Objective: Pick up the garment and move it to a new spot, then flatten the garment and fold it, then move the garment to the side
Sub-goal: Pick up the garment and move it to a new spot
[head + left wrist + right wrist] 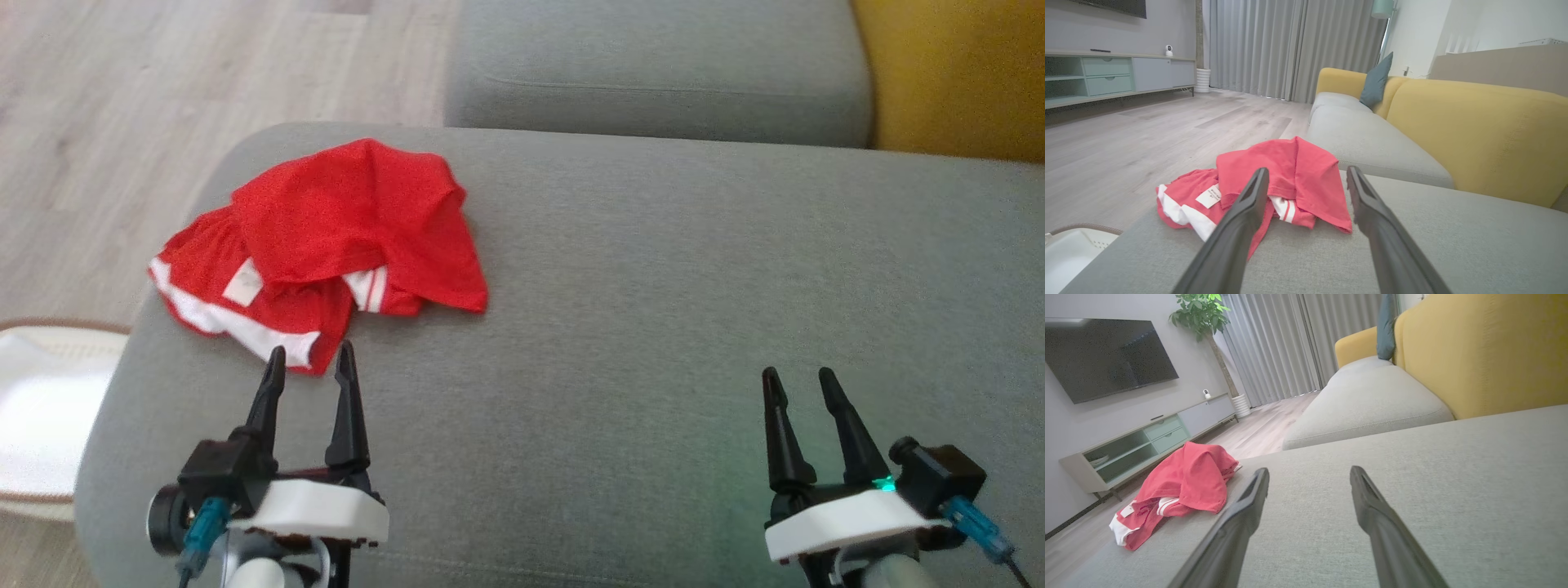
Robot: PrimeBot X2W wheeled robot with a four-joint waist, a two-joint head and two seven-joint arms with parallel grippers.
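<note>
Bare grey cushion (pixel 653 327) lies open right of the crumpled garment (pixel 326 237).

left claw (pixel 311 359) open, right claw (pixel 799 382) open, both low

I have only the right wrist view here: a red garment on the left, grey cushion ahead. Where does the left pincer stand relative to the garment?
Observer: The left pincer is open, its tips at the near hem of the garment. Whether they touch it I cannot tell.
Operator: Is something on the floor beside that end of the cushion?
Observer: Yes, a white basket with a brown rim stands there, left of the cushion.
</note>
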